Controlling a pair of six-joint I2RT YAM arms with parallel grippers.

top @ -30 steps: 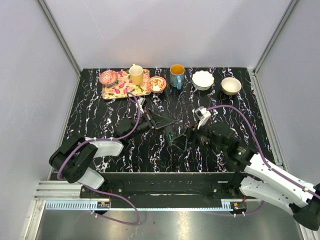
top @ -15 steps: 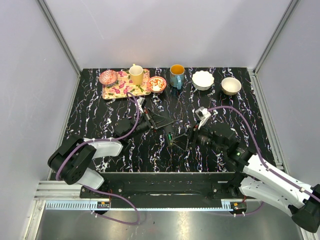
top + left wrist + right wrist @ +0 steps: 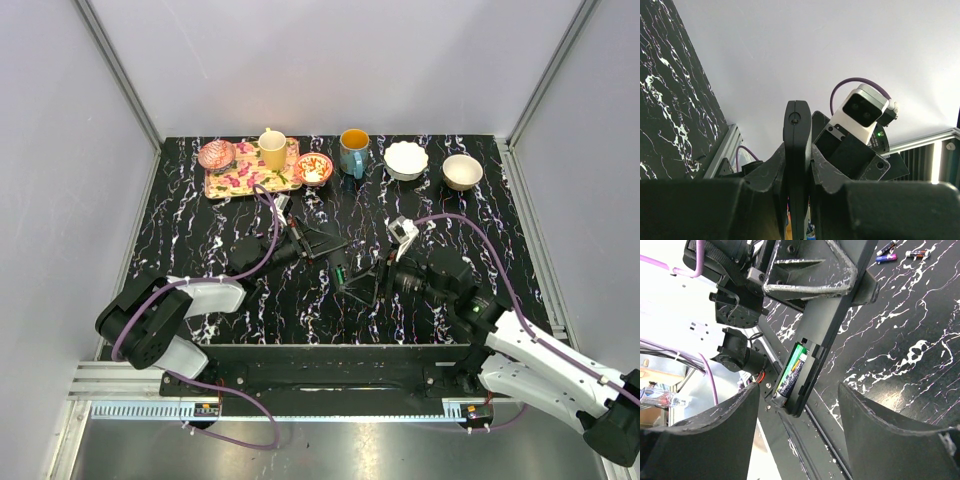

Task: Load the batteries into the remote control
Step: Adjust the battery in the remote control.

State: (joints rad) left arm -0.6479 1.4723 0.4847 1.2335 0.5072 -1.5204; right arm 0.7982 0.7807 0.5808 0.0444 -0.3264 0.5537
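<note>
Top view: bright, even, diffuse light, sharp. Right wrist view: overexposed at 9 o'clock; near fingers [image 3: 700, 435] blurred.

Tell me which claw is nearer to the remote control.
Left. The left claw is shut on the remote control, so it touches it. The right claw is open, its fingers on either side of the remote's other end, with a gap showing on each side.
</note>
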